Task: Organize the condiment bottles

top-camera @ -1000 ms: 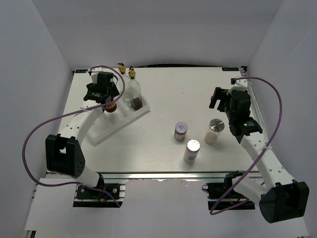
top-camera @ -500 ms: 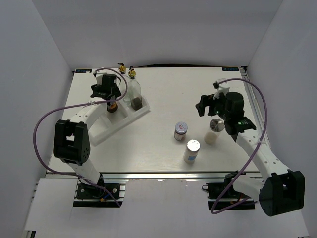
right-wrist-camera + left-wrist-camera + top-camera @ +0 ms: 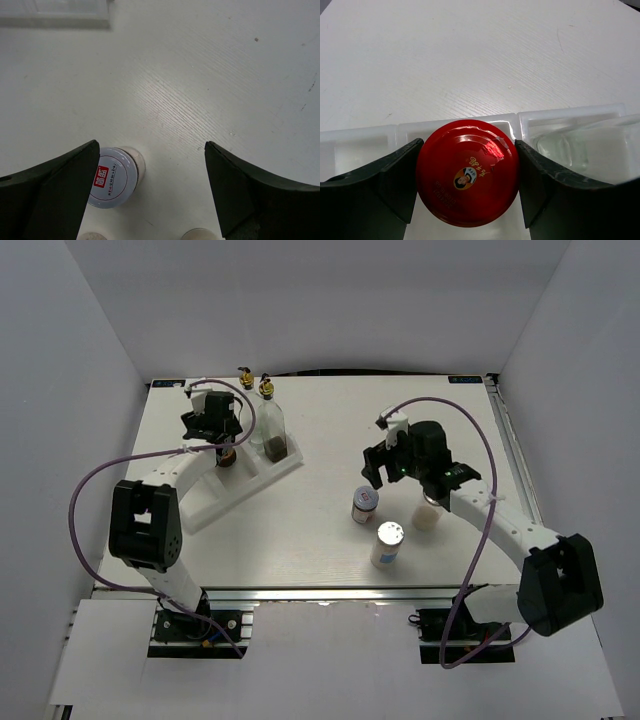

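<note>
The red-lidded dark jar stands in the white tray. My left gripper is over the jar, and in the left wrist view both fingers touch the sides of the red lid. Two tall clear glass bottles with gold tops stand in the tray just right of the jar. One also shows at the right of the left wrist view. My right gripper is wide open and empty. It hangs above the label-lidded jar, which sits by its left finger. Two silver-capped shakers stand on the table nearby.
The tray lies at an angle at the table's left and has empty compartments at its near end. The tops of the two shakers show at the bottom edge of the right wrist view. White walls stand round the table.
My right gripper has moved left, from above the right-hand shaker to over the label-lidded jar. The left arm's elbow has swung in, and its gripper has stayed at the red-lidded jar.
</note>
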